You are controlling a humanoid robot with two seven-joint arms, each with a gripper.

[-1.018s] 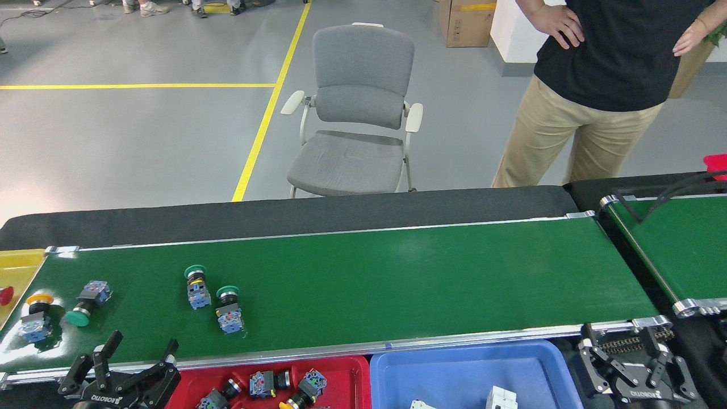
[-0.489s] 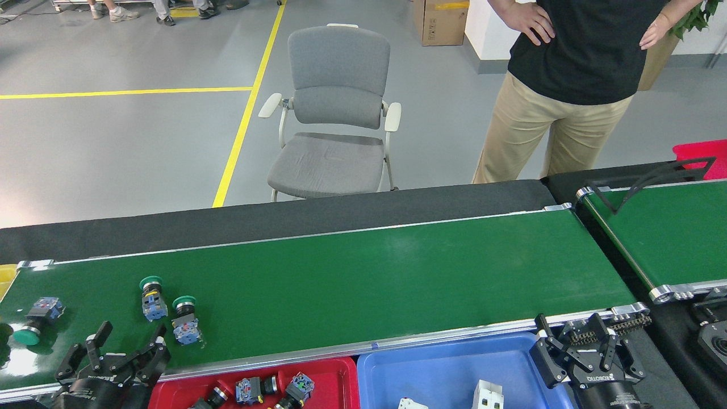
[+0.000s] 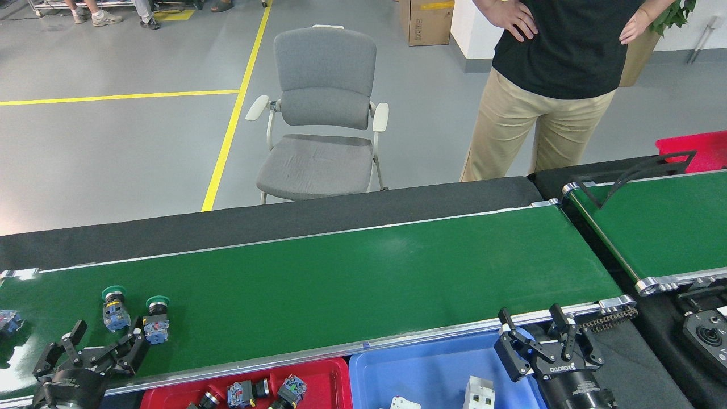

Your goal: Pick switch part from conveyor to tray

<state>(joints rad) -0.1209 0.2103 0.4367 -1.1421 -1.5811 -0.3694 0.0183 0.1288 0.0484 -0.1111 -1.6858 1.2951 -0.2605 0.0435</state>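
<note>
- Beside the left gripper (image 3: 93, 352), spread wide and empty over the conveyor (image 3: 341, 272): two green-capped switch parts (image 3: 113, 309), just beyond its fingers.
- Right gripper (image 3: 542, 341): spread, empty, above the blue tray (image 3: 431, 369).
- Red tray (image 3: 318, 378): between both grippers.

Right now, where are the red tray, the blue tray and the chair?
red tray (image 3: 335, 379), head view, bare floor near its right wall.
blue tray (image 3: 426, 369), head view, bare floor of the bin.
chair (image 3: 315, 165), head view, middle of the seat cushion.

Green conveyor (image 3: 352, 272) carries two green-capped switch parts (image 3: 113, 308) (image 3: 156, 321) near left end.
</note>
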